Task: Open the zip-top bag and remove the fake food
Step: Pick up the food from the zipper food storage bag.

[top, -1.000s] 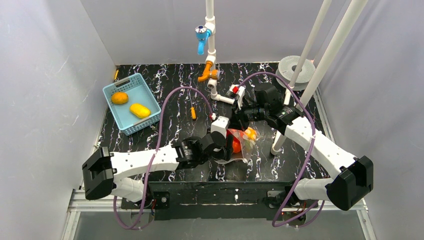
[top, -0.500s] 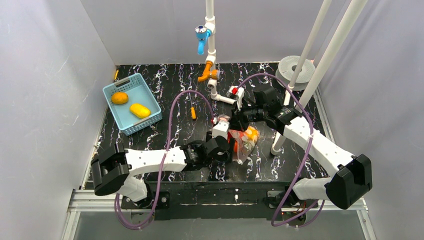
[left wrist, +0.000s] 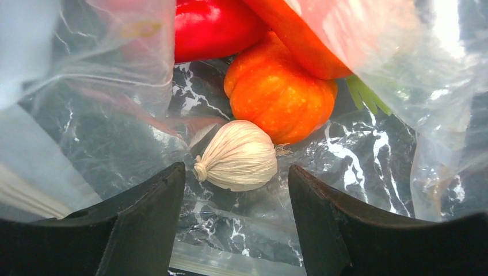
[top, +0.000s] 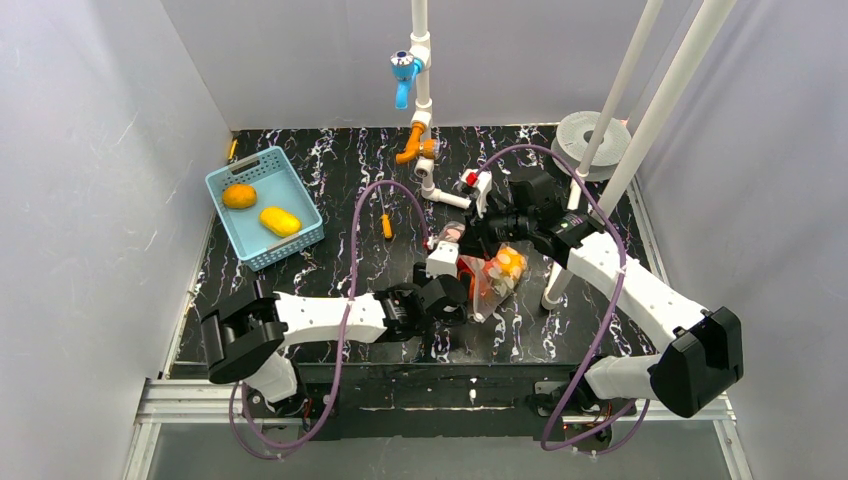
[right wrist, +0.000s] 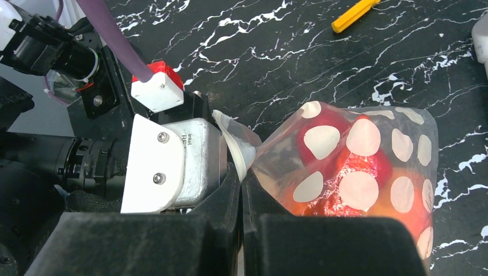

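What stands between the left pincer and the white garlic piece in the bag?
Nothing visible. The left pincer stands open with the white garlic piece just ahead, uncovered. The zip-top bag hangs only at the sides and above.

Your inventory, from above:

- Black marbled table [top: 330, 160].
- Light blue basket [top: 240, 163], far left. It holds a round orange piece [top: 239, 196] and a yellow oblong piece [top: 279, 221], lying apart.
- Orange-handled screwdriver [top: 387, 225], loose near centre.
- Zip-top bag [top: 495, 287], right of centre, with orange and red fake food [top: 510, 262] inside.
- Your left gripper [top: 465, 290] and right gripper [top: 480, 250], both at the bag.
- White disc [top: 585, 135], far right corner.
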Available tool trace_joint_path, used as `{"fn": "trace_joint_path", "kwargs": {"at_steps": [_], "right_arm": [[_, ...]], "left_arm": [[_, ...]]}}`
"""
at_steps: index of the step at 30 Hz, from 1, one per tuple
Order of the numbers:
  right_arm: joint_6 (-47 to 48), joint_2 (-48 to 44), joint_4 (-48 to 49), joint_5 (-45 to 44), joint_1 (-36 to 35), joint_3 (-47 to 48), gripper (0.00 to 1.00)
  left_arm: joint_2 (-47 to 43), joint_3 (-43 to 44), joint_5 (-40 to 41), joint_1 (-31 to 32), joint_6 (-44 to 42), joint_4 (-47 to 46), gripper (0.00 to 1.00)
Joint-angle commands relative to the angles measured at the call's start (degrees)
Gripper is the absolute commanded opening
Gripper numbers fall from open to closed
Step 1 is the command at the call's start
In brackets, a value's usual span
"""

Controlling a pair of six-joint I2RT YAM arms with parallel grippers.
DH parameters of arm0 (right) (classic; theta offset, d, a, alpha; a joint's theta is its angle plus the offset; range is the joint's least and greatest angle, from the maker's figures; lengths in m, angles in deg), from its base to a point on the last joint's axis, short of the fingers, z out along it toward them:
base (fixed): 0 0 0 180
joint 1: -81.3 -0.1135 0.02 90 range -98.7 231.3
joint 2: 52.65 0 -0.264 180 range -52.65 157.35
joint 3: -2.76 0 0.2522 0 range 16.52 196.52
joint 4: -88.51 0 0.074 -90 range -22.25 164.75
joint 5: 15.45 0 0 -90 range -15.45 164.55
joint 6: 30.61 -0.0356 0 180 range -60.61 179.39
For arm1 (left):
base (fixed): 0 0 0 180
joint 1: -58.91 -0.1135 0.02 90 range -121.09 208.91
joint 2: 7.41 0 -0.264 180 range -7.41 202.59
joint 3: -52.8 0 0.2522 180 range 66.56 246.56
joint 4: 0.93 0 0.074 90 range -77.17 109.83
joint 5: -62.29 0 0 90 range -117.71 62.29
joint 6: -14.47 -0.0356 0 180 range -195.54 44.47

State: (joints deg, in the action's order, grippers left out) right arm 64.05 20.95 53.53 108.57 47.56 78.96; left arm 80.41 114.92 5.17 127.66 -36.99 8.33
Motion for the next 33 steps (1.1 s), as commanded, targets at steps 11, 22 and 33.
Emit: {"fn": "trace_joint_path", "kwargs": {"at_steps": [11,22,33], "right_arm": [[-3.41,-0.09,3.31,5.11,-0.18,0.64,0.01],[-4.31,-0.01,3.94,5.82,-0.18,0.51,0.01],[-4.31,-0.44,3.99,5.19,-0.18,-0.02,0.01]], "left_arm": [[8.18,1.0,6.74,-0.38,-0.81,-5.72,0.59],[11.7,1.26,9.7,-0.59,-4.0,-11.8,0.5],[10.09,-0.43,5.73,-1.34,-7.63,-15.09,0.14]]}}
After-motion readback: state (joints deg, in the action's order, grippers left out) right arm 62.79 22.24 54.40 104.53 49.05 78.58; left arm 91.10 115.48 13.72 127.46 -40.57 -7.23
